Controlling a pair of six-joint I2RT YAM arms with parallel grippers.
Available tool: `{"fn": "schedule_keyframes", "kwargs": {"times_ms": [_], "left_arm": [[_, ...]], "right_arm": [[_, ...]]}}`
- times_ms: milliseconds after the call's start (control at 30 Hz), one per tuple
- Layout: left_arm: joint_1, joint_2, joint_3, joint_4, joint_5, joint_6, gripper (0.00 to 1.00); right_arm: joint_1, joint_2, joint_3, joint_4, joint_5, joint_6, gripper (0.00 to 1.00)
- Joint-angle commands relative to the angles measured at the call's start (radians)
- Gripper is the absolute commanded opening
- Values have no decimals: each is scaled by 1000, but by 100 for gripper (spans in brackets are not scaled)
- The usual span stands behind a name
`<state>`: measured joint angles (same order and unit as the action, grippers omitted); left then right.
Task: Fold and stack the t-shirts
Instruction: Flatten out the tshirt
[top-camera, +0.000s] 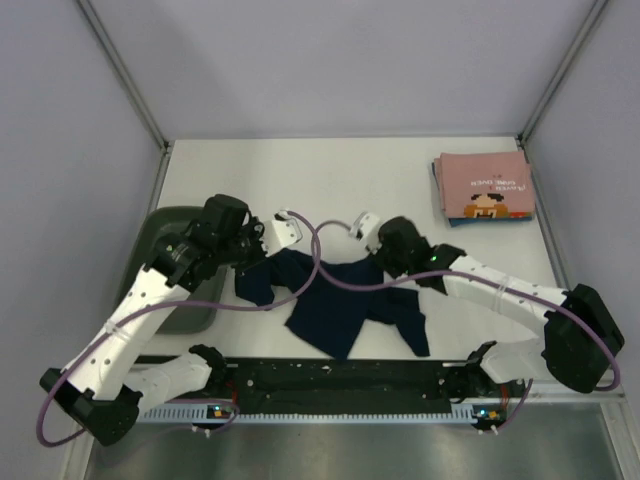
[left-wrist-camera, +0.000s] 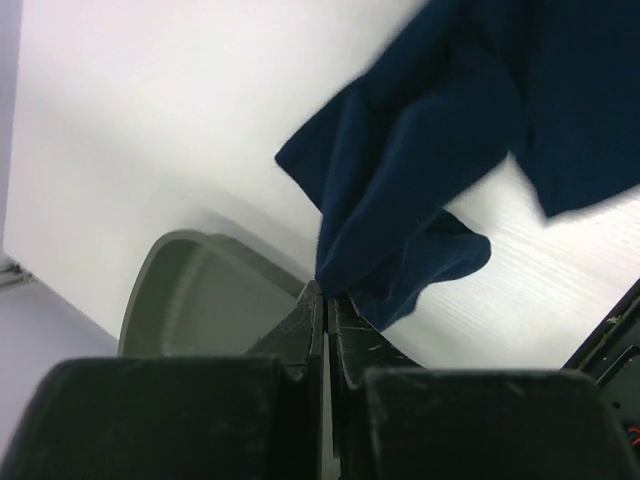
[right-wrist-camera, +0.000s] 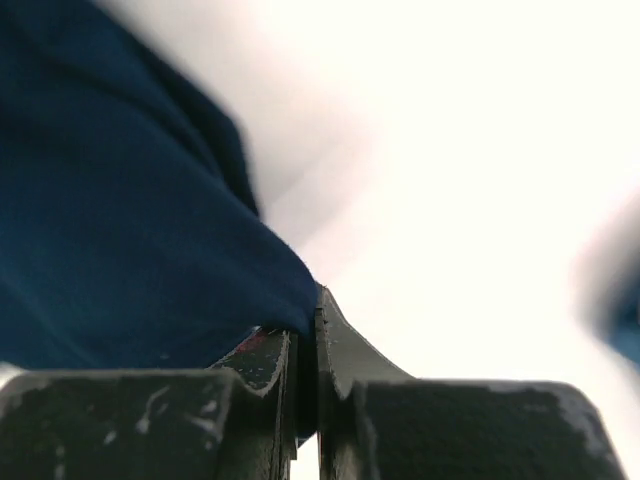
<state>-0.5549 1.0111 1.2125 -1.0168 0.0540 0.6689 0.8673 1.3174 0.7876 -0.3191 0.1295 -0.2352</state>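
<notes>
The navy blue t-shirt (top-camera: 345, 305) hangs crumpled between my two grippers near the table's front middle, its lower part resting on the table. My left gripper (top-camera: 262, 250) is shut on its left edge; in the left wrist view the navy cloth (left-wrist-camera: 420, 150) runs up from the closed tips (left-wrist-camera: 326, 295). My right gripper (top-camera: 372, 250) is shut on its right edge; in the right wrist view the cloth (right-wrist-camera: 120, 200) is pinched at the tips (right-wrist-camera: 315, 300). The pink t-shirt (top-camera: 485, 188), folded with its cartoon face up, lies at the back right.
A dark green tray (top-camera: 180, 300) stands at the table's left edge under my left arm; its rim also shows in the left wrist view (left-wrist-camera: 180, 260). A black rail (top-camera: 340, 380) runs along the front edge. Purple cables loop over the shirt.
</notes>
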Motion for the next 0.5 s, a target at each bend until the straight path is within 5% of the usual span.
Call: {"fn": "schedule_keyframes", "kwargs": {"times_ms": [0,33,100,133,167,300,467], "left_arm": [[-46,76,-59,142,105,52,0],[-65,114,-60,165,121,69,0],[-91,211,-45,204,162,106,9],[-94,257,-30,219,205,125,28],[-96,297,-6,224,245,132,49],[-94,391,122,82,401,90,98],[-82,137,-22,101,385,52,99]], "right_arm": [[-271,-44,125,61,49,-87,0],[-313,-32,124,118,27,-98,4],[-384,17,124,246,21,-104,41],[-424,57,163,242,-19,-67,57],[-477,104,220,179,-48,-15,62],[-510,143,417,-151,29,215,67],[-383,-173,202,-231,56,451,69]]}}
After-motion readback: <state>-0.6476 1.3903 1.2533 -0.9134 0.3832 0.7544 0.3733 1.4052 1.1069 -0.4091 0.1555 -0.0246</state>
